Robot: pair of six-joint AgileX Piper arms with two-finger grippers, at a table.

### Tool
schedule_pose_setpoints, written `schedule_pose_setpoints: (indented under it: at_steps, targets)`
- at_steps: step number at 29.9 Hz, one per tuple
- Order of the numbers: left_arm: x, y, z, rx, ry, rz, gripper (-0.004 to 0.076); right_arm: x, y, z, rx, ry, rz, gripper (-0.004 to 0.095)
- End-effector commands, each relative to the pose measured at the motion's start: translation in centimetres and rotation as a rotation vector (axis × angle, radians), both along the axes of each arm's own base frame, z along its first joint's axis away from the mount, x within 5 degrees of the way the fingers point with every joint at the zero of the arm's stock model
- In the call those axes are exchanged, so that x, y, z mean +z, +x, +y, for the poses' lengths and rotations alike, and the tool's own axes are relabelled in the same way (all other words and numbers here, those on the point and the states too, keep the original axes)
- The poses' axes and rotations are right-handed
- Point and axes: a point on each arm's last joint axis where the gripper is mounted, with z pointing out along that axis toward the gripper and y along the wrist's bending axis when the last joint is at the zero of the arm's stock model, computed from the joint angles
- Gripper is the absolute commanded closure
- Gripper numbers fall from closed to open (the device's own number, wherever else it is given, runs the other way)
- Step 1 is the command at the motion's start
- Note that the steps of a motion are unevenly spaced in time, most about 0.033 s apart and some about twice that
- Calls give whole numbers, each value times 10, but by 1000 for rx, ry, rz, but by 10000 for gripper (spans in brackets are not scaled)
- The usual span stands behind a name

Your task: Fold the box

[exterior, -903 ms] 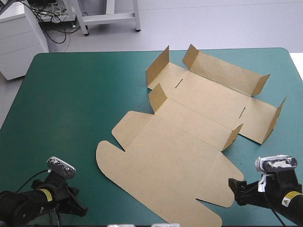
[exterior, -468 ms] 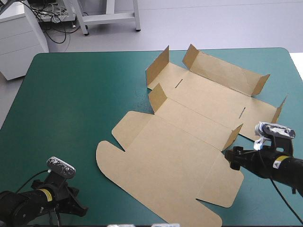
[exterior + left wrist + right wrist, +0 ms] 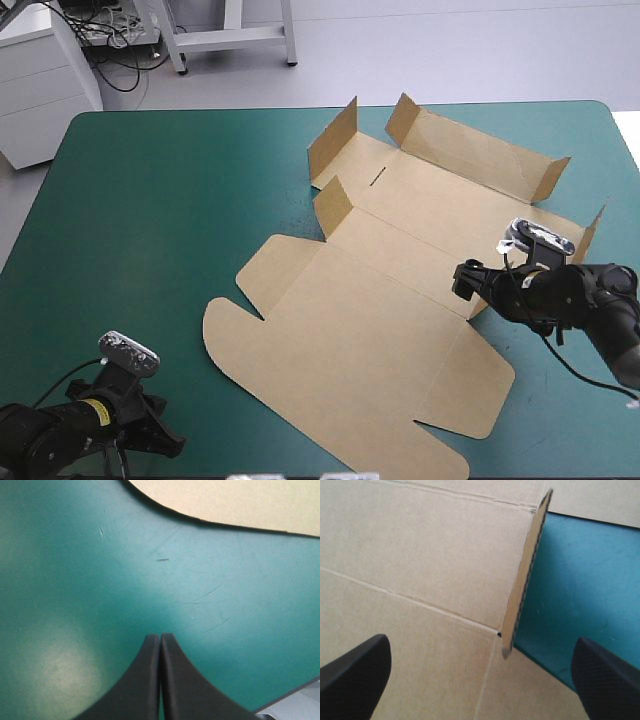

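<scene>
Box (image 3: 400, 260) of brown board lies spread across the middle and right of the table (image 3: 150, 220), most of the sheet flat on the teal-green cover (image 3: 250, 150). Its broad lid panel (image 3: 340, 360), with rounded corners, reaches toward the table's near edge. At the far end a long wall (image 3: 475, 155) and several short flaps stand raised, and a narrow slot (image 3: 378, 177) shows in the flat board near them.

The right gripper (image 3: 468, 281) hovers over the sheet's right side, its black fingers (image 3: 355, 672) wide apart and holding nothing. In the right wrist view one short flap (image 3: 522, 580) stands upright on edge, ahead of the fingers and between them, touching neither. Flat board with a crease line lies on one side of it and bare cover on the other.

The left gripper (image 3: 160, 637) sits low at the table's near left corner, well apart from the box, its fingers pressed together in a point and empty. In the left wrist view only bare cover lies under it, with the curved edge of the lid panel ahead and the table's edge close beside the gripper.
</scene>
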Motion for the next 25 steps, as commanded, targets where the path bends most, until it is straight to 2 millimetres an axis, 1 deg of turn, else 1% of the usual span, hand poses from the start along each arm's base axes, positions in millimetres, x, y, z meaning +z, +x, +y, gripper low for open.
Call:
schedule_pose_setpoints:
  at_steps: [1,4,7,13,15,17,18,21,23,25]
  targets:
    - [7,4,-2,9,-25,-46,756,4,20,2,-41,27,-87,11]
    - [7,4,-2,9,-27,-46,756,-2,29,3,-56,25,-88,11]
    - [7,4,-2,9,-28,-45,756,-5,33,2,-59,-2,-102,11]
    - [7,4,-2,9,-28,-45,756,-5,35,-3,-82,-49,-113,13]
    - [7,4,-2,9,-28,-45,756,-5,35,-3,-82,-54,-114,46]
    - [7,4,-2,9,-28,-45,756,-5,35,-3,-82,-54,-112,133]
    - [7,4,-2,9,-28,-45,756,-5,35,-3,-82,-54,-112,201]
    - [7,4,-2,9,-28,-45,756,-5,35,-3,-90,-49,-110,469]
    - [7,4,-2,9,-28,-45,756,-5,35,-4,-89,-51,-111,680]
    - [7,4,-2,8,-28,-43,756,-5,35,-4,-81,-58,-113,855]
